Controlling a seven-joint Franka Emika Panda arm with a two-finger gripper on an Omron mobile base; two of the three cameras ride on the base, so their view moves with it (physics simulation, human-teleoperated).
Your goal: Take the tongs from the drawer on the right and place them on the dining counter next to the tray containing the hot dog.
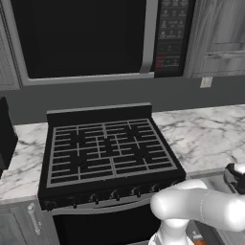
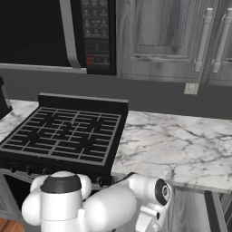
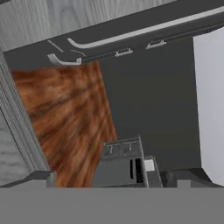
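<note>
Kitchen wall behind, black gas stove (image 1: 107, 150) at left, marble worktop (image 2: 181, 145) to its right. In the hand view, wooden floor (image 3: 65, 113) lies left. The claw (image 3: 113, 178) stands wide open and empty. Ahead of it, across the view's top, are what look like long handles; no tongs can be made out.

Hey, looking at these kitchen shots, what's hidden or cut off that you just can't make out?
- Tongs: can't be made out for sure in any view.
- Drawer interior: hand view, seen edge-on.
- Oven door: left base view, cut by the bottom edge and the arm.
- Microwave keypad: right base view, labels too small.
</note>
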